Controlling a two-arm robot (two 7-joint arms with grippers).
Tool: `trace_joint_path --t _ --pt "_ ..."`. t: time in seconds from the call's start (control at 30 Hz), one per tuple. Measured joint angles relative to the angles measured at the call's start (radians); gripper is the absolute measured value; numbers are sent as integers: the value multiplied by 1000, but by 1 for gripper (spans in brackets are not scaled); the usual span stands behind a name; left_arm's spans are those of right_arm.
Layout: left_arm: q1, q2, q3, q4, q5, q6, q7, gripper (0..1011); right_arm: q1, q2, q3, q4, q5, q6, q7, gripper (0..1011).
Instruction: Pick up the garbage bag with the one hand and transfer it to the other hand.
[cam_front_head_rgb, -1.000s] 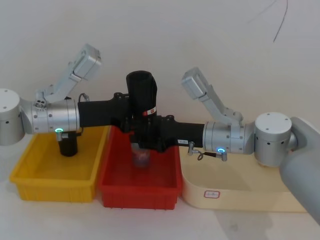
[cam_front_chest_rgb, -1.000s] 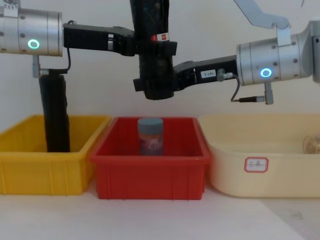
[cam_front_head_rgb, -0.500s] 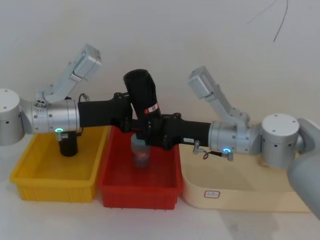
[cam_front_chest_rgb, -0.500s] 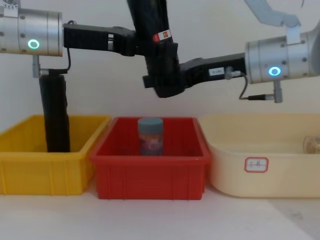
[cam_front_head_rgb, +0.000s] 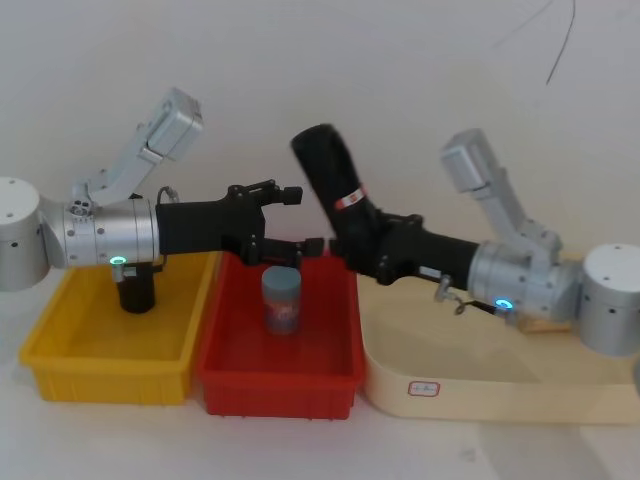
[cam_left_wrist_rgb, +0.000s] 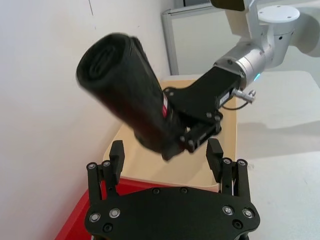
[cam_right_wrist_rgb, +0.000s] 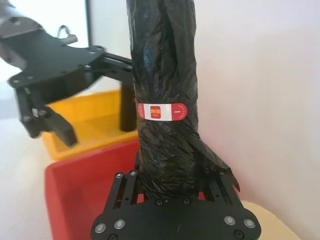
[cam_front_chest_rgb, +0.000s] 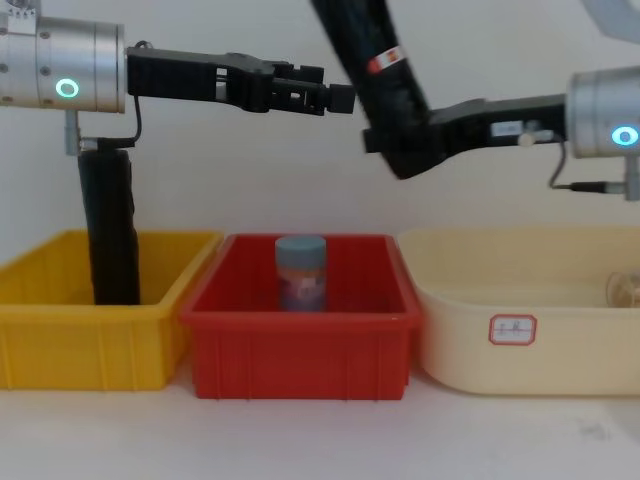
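The garbage bag, a thick black roll with a red-and-white sticker, tilts up and to the left in the air above the seam between the red bin and the cream tub. My right gripper is shut on its lower end, and the roll stands up out of that grip. My left gripper hangs open over the red bin, a short way left of the bag and apart from it. Between its spread fingers the left wrist view shows the bag farther off. From the chest, the bag runs out of the top.
A second black roll stands upright in the yellow bin. A blue-lidded jar stands in the red bin. The cream tub sits at the right, with a pale object at its far right.
The left gripper has let go of the bag and stayed in place. The right gripper has carried the bag off to the right, tilting it more.
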Motion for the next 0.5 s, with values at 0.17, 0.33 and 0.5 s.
trace_joint_path --t 0.17,0.33,0.5 --pt "0 0 0 0 0 0 0 1001 -51 37 41 -65 10 23 -63 527" --pt "0 0 0 0 0 0 0 1001 -99 66 80 -119 22 46 -118 526" --pt "0 0 0 0 0 0 0 1001 -148 91 123 -167 37 66 -177 526"
